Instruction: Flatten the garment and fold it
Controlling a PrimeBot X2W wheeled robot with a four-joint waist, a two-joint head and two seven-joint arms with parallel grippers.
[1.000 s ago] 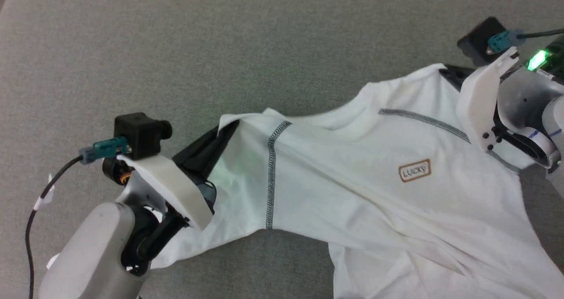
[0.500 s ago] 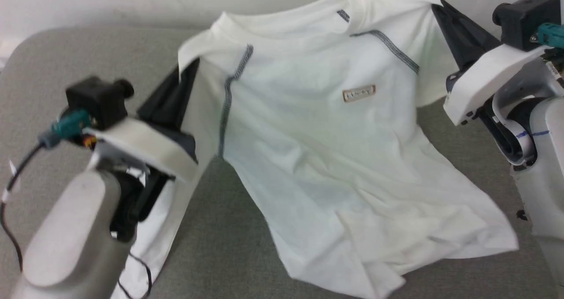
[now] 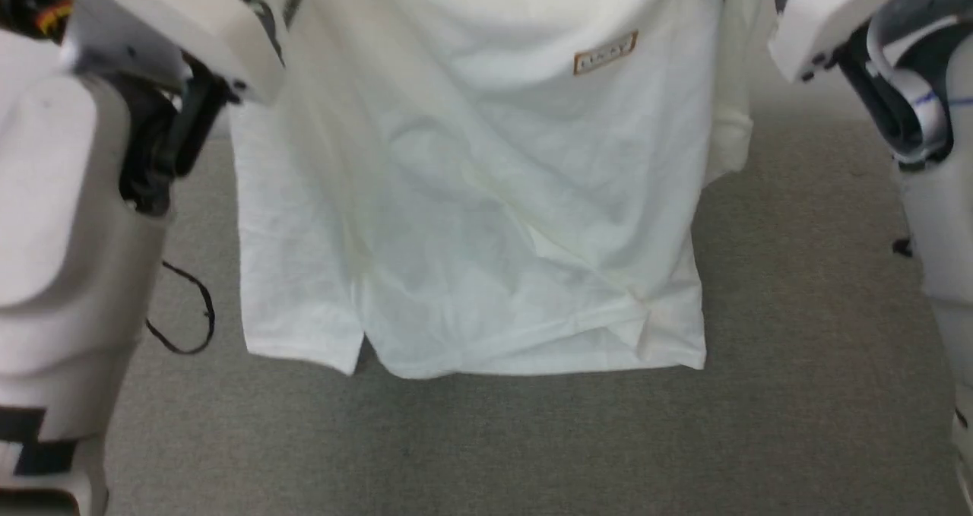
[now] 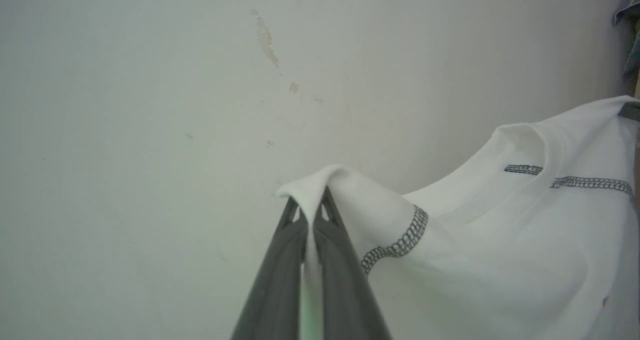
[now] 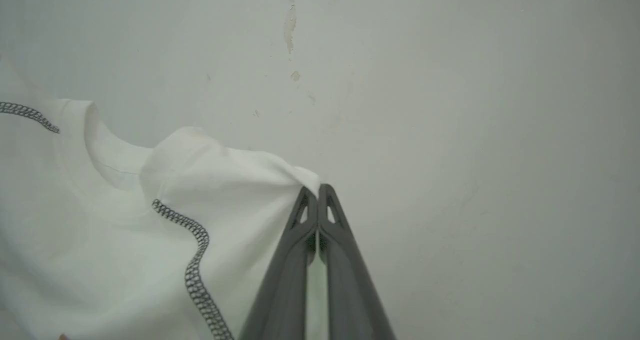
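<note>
Garment (image 3: pixel 471 220) aloft, both shoulders pinched.
Head view: it hangs below the jaws, hem near the grey surface (image 3: pixel 798 333). Left wrist: left jaws clamp a shoulder fold. Right wrist: right jaws likewise; best hold them level, spread, lower hem first.

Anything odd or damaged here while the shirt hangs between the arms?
A thin dark looped strand shows just off the left edge of the garment; thread or cable, I cannot tell. The right corner of the hem is creased and folded up. Chipped paint marks the wall behind.
</note>
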